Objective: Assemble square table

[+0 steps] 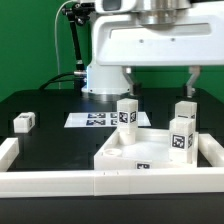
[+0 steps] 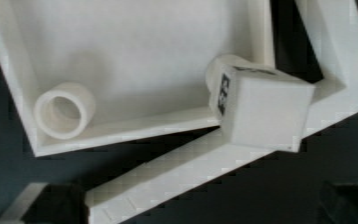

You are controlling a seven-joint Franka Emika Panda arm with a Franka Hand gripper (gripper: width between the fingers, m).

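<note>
The white square table slab [image 1: 135, 152] lies at the front of the exterior view's right, against the white rails. Three tagged white legs stand upright on it: one at the back left [image 1: 127, 113], one at the back right [image 1: 185, 112], one at the front right [image 1: 181, 138]. A fourth leg [image 1: 24, 122] lies loose on the black table at the exterior view's left. My gripper [image 1: 160, 80] hangs open and empty above the slab. In the wrist view the gripper [image 2: 190, 212] looks down on the slab [image 2: 140, 60], a round socket [image 2: 64, 110] and one leg [image 2: 265, 105] at a corner.
White border rails run along the front [image 1: 50, 180] and the exterior view's right [image 1: 210, 150]; one rail crosses the wrist view [image 2: 194, 165]. The marker board [image 1: 95, 119] lies flat behind the slab. The white robot base [image 1: 105, 75] and black cables stand at the back.
</note>
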